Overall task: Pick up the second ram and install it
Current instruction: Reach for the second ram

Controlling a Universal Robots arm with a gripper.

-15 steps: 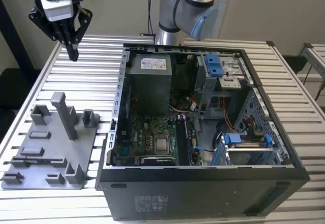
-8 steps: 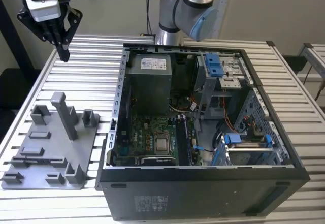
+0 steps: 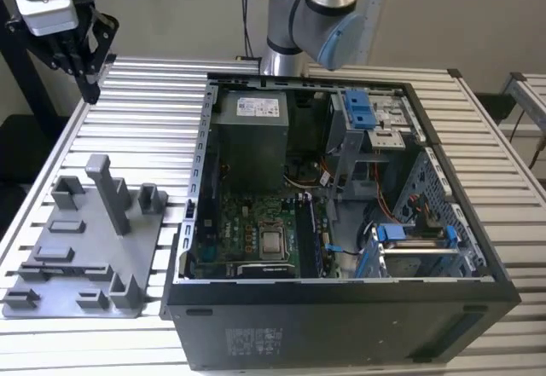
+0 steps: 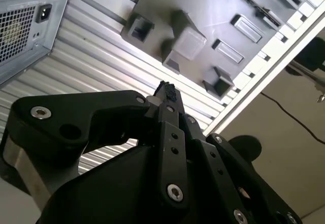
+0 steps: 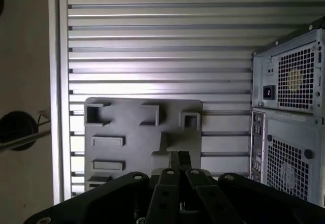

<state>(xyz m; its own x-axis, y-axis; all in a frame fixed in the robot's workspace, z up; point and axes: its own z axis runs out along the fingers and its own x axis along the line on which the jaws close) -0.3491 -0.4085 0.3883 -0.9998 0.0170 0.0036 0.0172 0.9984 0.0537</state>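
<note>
My gripper (image 3: pixel 89 95) hangs high over the slatted table's far corner, at the exterior view's left, fingers pointing down. Its dark fingers are pressed together, seen in the second wrist view (image 4: pixel 165 89) and the first wrist view (image 5: pixel 178 158), with nothing showing between them. Below it lies the grey plastic holder tray (image 3: pixel 77 248) (image 4: pixel 213 10) (image 5: pixel 132 132), its pockets and posts bare but for a thin RAM stick in the long slotted holder. The second ram is that stick. The green motherboard (image 3: pixel 247 231) lies in the open case, with long black slots (image 3: pixel 311 240) beside the processor socket.
The open black computer case (image 3: pixel 341 308) (image 5: pixel 289 107) (image 4: pixel 25 21) takes up the table's middle, with a power supply (image 3: pixel 247 137) and blue-latched drive cages (image 3: pixel 409 235) inside. The arm's base (image 3: pixel 311 18) stands behind the case. Bare slats lie between tray and case.
</note>
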